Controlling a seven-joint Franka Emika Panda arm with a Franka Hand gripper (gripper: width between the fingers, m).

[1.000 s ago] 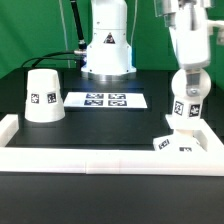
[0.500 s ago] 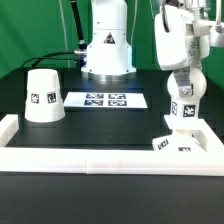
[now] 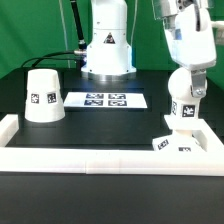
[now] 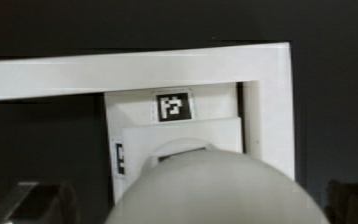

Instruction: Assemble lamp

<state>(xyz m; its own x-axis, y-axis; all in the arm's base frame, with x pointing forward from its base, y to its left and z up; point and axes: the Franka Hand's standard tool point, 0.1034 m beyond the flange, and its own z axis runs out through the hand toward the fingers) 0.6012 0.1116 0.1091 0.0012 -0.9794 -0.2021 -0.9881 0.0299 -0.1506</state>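
Since half a second ago the wrist has been swung back toward the exterior view's right and squared up; it was then seen twisted toward the left. The bulb [image 3: 182, 108], base block [image 3: 175, 143] and shade [image 3: 42, 95] have not been shifted.

The bulb is stood upright and appears seated in the base block, which is tucked into the corner of the border rails [image 3: 110, 158] at the exterior view's right. The shade is left well apart on the desk [image 3: 110, 130], to the left of the marker board [image 3: 105, 100] in the exterior view.

The end effector [image 3: 187, 80] is hung directly over the bulb head. In the wrist view its fingers [image 4: 30, 200] are seen spread, with a dark gap on each side of the bulb. It is read as open with nothing held, though that view is blurred.

The step is judged to be screwing the bulb in, between turns.

Risks:
- If the bulb is regrasped off-centre, it could be tipped or cross-threaded.
- If the seating is shallow, the bulb could be pulled out on closing.
- The base block is not clamped, so it could be spun against the rails instead of the thread being driven.
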